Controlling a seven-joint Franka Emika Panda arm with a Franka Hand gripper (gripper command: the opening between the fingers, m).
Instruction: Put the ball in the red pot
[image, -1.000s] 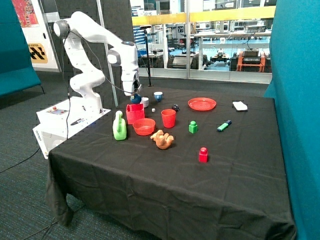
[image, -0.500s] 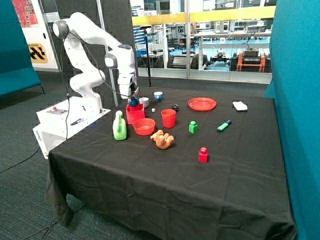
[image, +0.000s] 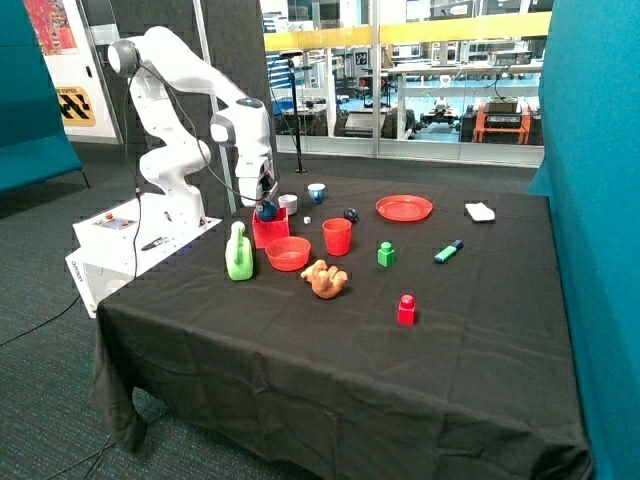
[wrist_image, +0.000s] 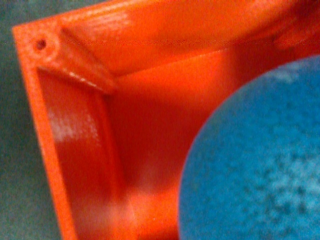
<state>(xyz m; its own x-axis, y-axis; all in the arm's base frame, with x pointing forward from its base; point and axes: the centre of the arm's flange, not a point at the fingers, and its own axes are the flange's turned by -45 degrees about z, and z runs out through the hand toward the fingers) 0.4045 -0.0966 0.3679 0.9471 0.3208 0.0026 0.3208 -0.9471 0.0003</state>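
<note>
The dark blue ball (image: 268, 211) sits between the fingers of my gripper (image: 266, 204), just above the rim of the red pot (image: 262, 236) near the table's back edge by the robot base. In the wrist view the ball (wrist_image: 255, 160) fills one corner close up, with the pot's inner walls and floor (wrist_image: 80, 140) right below it. The gripper is shut on the ball. The ball hangs over the pot's opening, partly lowered into it.
A green jug (image: 239, 253), a round red bowl (image: 288, 253) and a red cup (image: 337, 237) stand close around the pot. Further off are an orange toy (image: 326, 279), a green block (image: 386, 254), a red block (image: 406, 309), a red plate (image: 404, 208) and a small black ball (image: 350, 214).
My gripper has moved down and slightly toward the green jug with the ball, from above the pot's back edge to right over its opening.
</note>
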